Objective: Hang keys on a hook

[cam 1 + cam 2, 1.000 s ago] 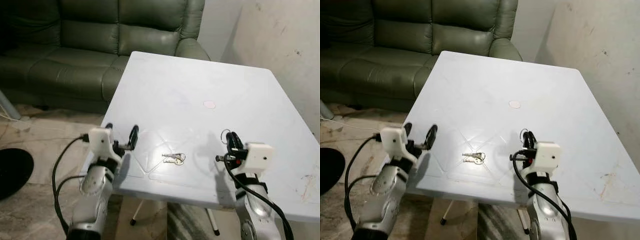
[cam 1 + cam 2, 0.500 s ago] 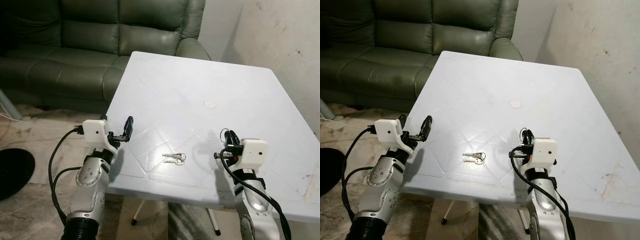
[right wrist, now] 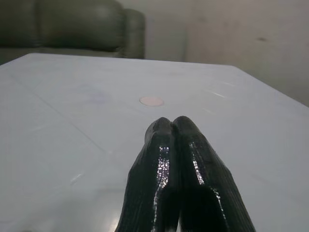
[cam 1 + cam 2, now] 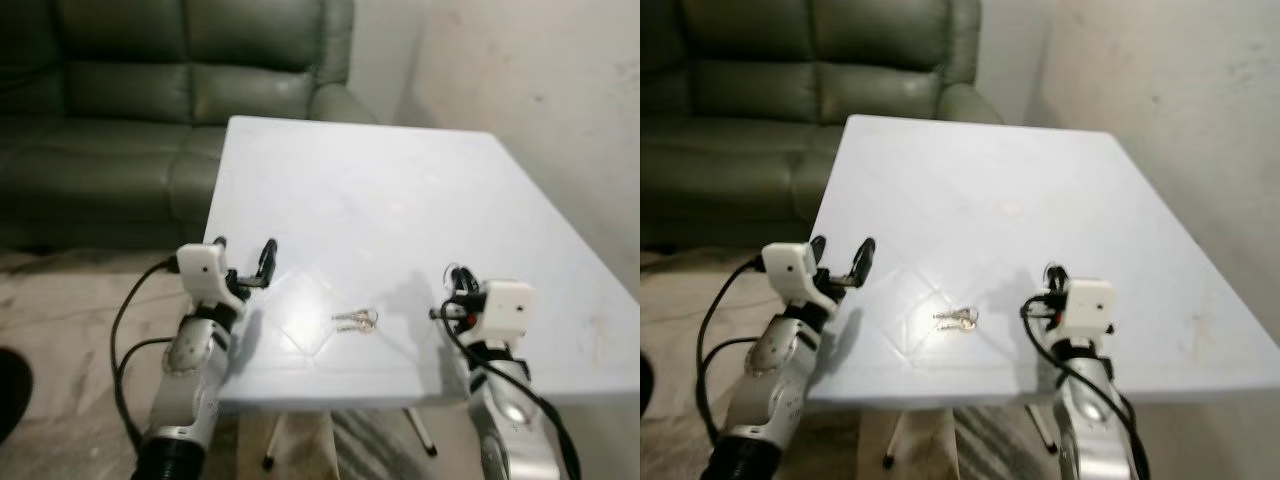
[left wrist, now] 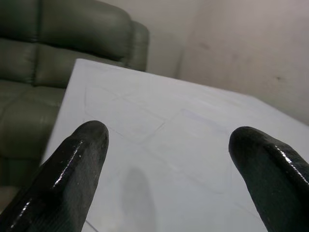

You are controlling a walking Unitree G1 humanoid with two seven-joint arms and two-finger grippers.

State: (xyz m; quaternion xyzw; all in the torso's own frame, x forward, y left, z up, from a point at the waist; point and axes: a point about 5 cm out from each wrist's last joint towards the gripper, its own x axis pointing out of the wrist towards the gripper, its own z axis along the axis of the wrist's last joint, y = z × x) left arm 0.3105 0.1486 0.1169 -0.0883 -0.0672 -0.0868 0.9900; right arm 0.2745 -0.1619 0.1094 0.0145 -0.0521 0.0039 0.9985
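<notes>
Behind the white table (image 4: 400, 200) sits a green sofa (image 4: 120, 90). Keys (image 4: 353, 320) lie near its front edge. At their 9 o'clock, the left gripper (image 4: 247, 262) is spread apart; at 3 o'clock, the right gripper (image 4: 458, 285) is pressed together.

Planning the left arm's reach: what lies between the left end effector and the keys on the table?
Bare white table top lies between the open left end effector and the keys, as the left eye view shows.
</notes>
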